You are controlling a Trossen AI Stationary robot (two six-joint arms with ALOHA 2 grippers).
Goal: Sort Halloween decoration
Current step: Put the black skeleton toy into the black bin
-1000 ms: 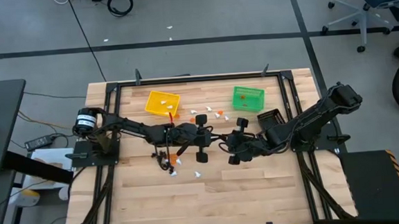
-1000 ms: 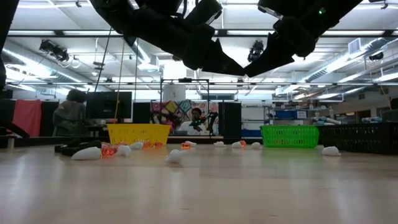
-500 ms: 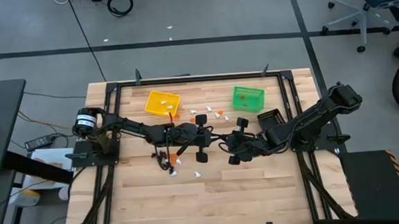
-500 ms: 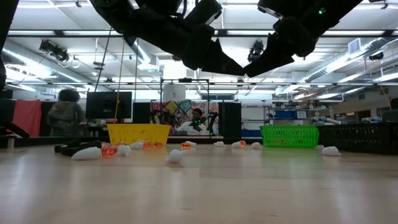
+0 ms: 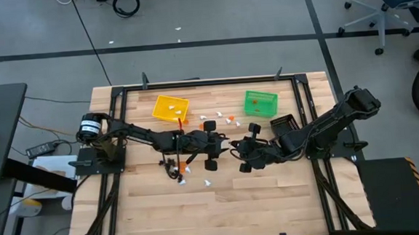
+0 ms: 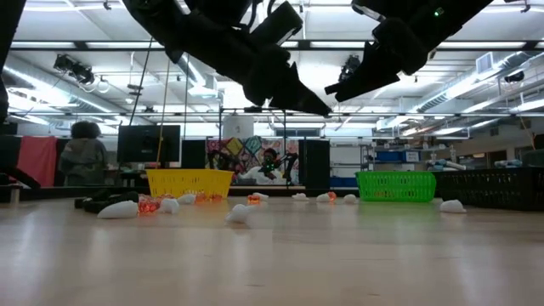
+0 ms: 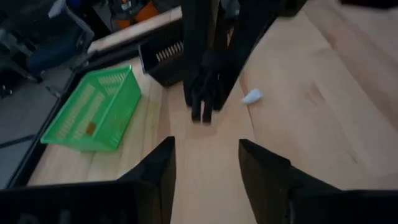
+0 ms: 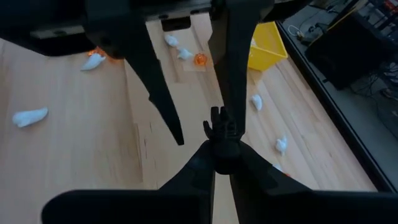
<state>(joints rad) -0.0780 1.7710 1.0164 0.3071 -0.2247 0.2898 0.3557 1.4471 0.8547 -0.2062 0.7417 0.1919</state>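
Small white and orange pieces of Halloween decoration (image 5: 207, 182) (image 5: 230, 120) lie scattered on the wooden table (image 5: 273, 201), more of them near the bins. Both grippers hang above the table's middle, tip to tip. My right gripper (image 8: 217, 134) is shut on a tiny black trinket (image 8: 217, 121). My left gripper (image 7: 205, 146) is open. Its two fingers (image 8: 163, 102) stand on either side of the right gripper's tips without touching them. In the low view both grippers (image 6: 314, 106) (image 6: 340, 89) are well clear of the table. My right gripper pinches the tiny black trinket (image 8: 217, 124) between its two fingertips, and the trinket sticks out just past them. The fingers slant down toward the table's left side. The trinket is lifted clear of the table.
A yellow bin (image 5: 170, 107) stands at the far left of the table, a green bin (image 5: 260, 103) at the far right, and a black bin (image 5: 284, 122) next to the right arm. A person (image 6: 83, 153) sits in the room behind.
My left gripper has opened. Its fingers, which met the right gripper's tips a moment ago, now stand spread apart around them. Both arms have kept their places.
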